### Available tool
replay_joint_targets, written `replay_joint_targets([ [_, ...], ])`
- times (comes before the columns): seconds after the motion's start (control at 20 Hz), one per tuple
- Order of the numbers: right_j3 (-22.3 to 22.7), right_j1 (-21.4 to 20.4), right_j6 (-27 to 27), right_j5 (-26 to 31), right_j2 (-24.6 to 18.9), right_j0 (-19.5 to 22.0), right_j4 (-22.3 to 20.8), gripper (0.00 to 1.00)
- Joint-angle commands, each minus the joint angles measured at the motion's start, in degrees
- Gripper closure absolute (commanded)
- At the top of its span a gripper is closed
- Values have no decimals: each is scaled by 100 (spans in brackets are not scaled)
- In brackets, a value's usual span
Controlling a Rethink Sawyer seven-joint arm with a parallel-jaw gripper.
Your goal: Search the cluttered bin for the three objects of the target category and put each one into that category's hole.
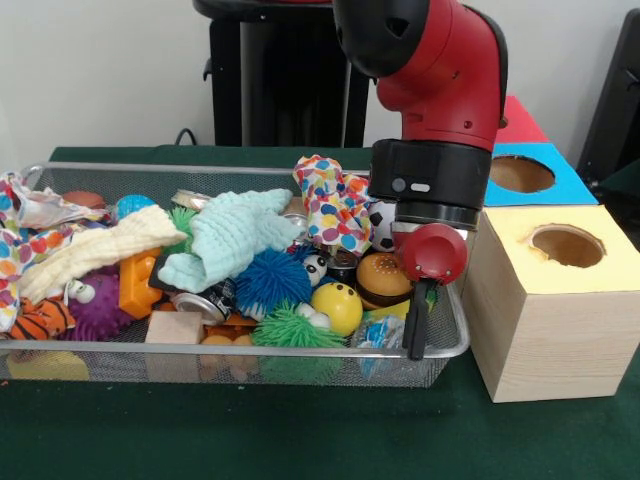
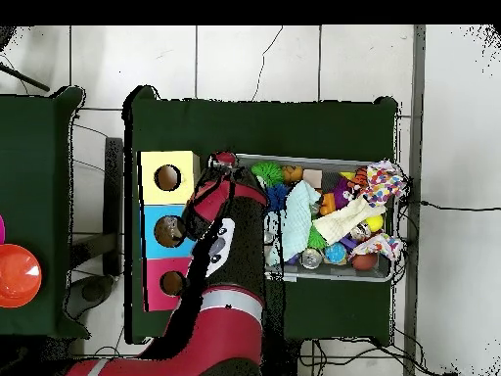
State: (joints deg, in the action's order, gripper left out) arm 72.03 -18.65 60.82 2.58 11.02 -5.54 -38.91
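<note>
A wire bin (image 1: 250,350) is packed with toys and cloths. At its right end my gripper (image 1: 418,335) hangs over the front rim, beside a burger toy (image 1: 383,278) and a yellow ball (image 1: 338,305). It holds nothing. Right of the bin stands a wooden box with a yellow top and a round hole (image 1: 566,245); behind it are a blue box (image 1: 520,175) and a red box (image 1: 520,120). In the overhead view the gripper (image 2: 227,162) sits at the bin's (image 2: 323,277) end nearest the yellow box (image 2: 166,178).
The bin also holds a light blue cloth (image 1: 235,235), polka-dot cloth (image 1: 335,200), cream cloth (image 1: 95,250), blue spiky ball (image 1: 272,280), green spiky ball (image 1: 290,328), purple spiky ball (image 1: 100,305), a can (image 1: 200,303) and an orange brick (image 1: 138,280).
</note>
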Motion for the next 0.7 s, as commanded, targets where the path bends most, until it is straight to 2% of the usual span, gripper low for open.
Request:
replay_joint_targets([
  [0.05, -217, 367, 810, -157, 63, -161, -164, 0],
  [0.3, -212, 365, 741, -133, 16, -138, -168, 0],
  [0.7, -198, 508, 872, -267, 263, -287, -116, 0],
])
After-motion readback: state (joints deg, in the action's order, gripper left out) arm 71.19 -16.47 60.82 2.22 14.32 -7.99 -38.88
